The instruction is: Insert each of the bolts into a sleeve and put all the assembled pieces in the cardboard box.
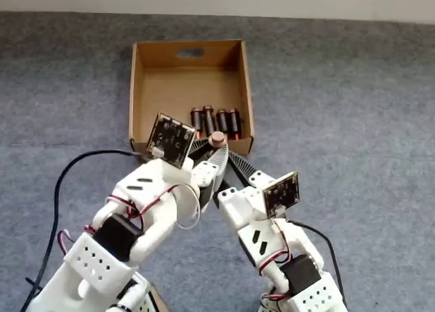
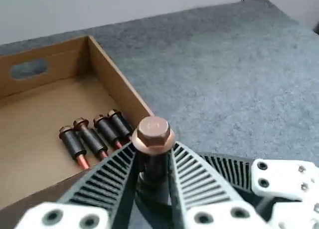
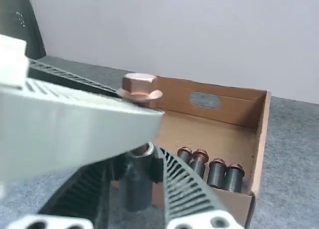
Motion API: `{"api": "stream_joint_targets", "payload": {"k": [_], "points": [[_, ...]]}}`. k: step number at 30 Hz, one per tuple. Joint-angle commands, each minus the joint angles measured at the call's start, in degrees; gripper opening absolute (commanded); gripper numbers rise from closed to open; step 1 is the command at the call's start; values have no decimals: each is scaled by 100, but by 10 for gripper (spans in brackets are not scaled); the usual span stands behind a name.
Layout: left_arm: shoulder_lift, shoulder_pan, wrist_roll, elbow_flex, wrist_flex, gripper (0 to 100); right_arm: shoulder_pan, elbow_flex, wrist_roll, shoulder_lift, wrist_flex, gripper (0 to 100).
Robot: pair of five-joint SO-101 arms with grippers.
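Pinching a bolt (image 2: 153, 133) just under its hexagonal head, the left gripper (image 2: 153, 155) hangs at the near wall of the cardboard box (image 1: 139, 88) and holds the bolt upright. Directly beneath the bolt, in the right wrist view, a dark sleeve (image 3: 135, 189) stands upright, clamped between the closed-in fingers of the right gripper (image 3: 135, 163). This pair looks to be at the joining step, bolt lined up over sleeve, and it is not yet in the box. Just beyond, in the box's near right corner, four assembled pieces (image 1: 215, 122) lie side by side, so most of the task seems done. What remains, by my reading, is seating this bolt and placing the piece beside the others.

How deep the shank sits in the sleeve cannot be told, since a finger of the left gripper crosses the gap in the right wrist view. In the left wrist view the sleeve's rim and upper part show between the fingers. Both arms cover the grey carpet (image 1: 353, 88) nearest the robot, so any further loose parts there would be hidden.
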Motion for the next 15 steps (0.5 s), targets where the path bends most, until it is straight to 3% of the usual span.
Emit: {"api": "stream_joint_targets", "payload": {"k": [1, 8, 15], "points": [[57, -84, 0, -514, 651, 9, -22, 84, 35, -92, -48, 6], [48, -84, 0, -523, 1055, 19, -22, 84, 35, -92, -48, 6], [48, -57, 9, -980, 1468, 178, -22, 84, 35, -92, -48, 6]]}}
